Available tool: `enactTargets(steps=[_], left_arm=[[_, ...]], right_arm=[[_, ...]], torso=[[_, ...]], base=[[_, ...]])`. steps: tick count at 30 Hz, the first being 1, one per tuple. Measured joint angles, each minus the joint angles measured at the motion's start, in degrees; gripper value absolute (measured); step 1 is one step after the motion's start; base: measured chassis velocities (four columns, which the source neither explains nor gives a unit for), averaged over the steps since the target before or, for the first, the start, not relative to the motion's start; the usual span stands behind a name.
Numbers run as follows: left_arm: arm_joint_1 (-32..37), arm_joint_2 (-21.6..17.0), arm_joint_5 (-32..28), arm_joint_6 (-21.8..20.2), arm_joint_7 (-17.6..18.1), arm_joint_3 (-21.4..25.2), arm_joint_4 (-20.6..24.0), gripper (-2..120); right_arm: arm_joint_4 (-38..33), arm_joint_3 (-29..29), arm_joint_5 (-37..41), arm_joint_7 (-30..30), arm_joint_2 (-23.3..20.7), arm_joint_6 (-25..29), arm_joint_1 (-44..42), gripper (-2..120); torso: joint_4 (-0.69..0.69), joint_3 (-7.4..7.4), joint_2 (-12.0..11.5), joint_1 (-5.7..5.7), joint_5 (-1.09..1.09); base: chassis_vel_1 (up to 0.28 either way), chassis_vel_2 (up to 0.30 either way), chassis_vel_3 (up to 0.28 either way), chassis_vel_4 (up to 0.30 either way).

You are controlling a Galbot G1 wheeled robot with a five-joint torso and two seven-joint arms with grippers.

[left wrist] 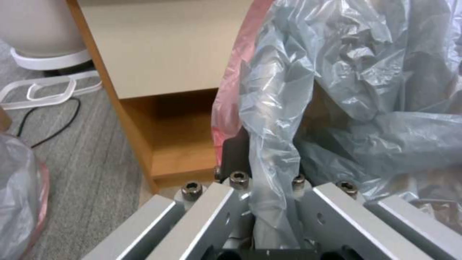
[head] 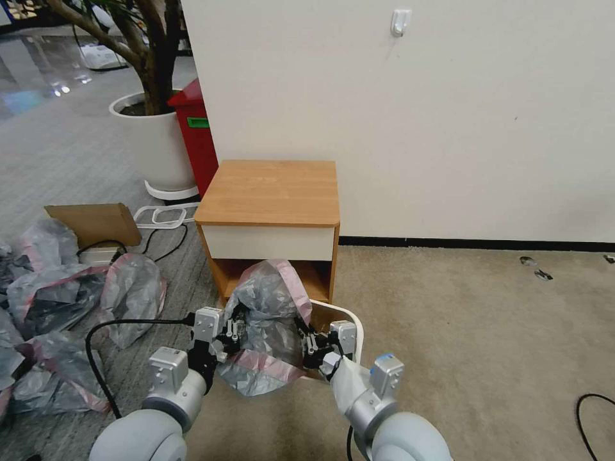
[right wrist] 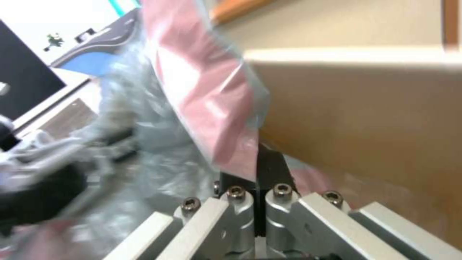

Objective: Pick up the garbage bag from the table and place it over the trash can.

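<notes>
Your surface (head: 269, 191), the small nightstand against the wall, stands just behind the can (head: 349, 320), whose cream rim peeks out on the right. The bag (head: 269, 314) hangs over the can, stretched between your two pincers. Expect it to handle as light, limp, slippery film that billows and snags; hold it by the pink rim band. The left pincer (head: 229, 333) is clamped on a grey fold, the right pincer (head: 314, 349) on the pink band. The head view gives the spread; the right wrist view shows the can's wall just beside the pinch.
</notes>
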State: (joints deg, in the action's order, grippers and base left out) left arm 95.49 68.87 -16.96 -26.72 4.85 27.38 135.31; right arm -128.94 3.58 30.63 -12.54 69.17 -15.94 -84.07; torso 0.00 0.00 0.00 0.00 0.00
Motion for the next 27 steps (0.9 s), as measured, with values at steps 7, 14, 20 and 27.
enactTargets(steps=[7,14,20,27], left_arm=[[0.5,-1.2,0.6,0.3,-0.2,-0.1,-0.2,0],[1.7,-1.9,2.3,4.8,-2.6,-0.2,0.1,0],[2.6,-1.6,2.4,7.3,-3.9,-0.3,0.3,0],[2.6,-1.6,1.4,8.9,-4.1,0.1,0.4,0]], right_arm=[[-5.1,-3.3,0.5,3.0,-3.3,0.0,-1.7,0],[-5.8,-9.2,4.9,1.9,-6.5,-0.2,-0.4,0],[-5.3,-14.0,7.9,1.3,-10.3,-0.4,0.2,0],[-4.5,-18.4,9.6,1.1,-15.1,-1.5,-0.3,0]], torso=[[0.00,0.00,0.0,0.00,0.00],[-0.01,0.00,0.0,0.00,0.01],[0.00,0.00,0.0,0.00,0.01],[0.00,0.00,0.0,0.00,0.01]], base=[[0.000,0.000,0.000,0.000],[0.000,0.000,0.000,0.000],[0.000,0.000,0.000,0.000],[0.000,0.000,0.000,0.000]])
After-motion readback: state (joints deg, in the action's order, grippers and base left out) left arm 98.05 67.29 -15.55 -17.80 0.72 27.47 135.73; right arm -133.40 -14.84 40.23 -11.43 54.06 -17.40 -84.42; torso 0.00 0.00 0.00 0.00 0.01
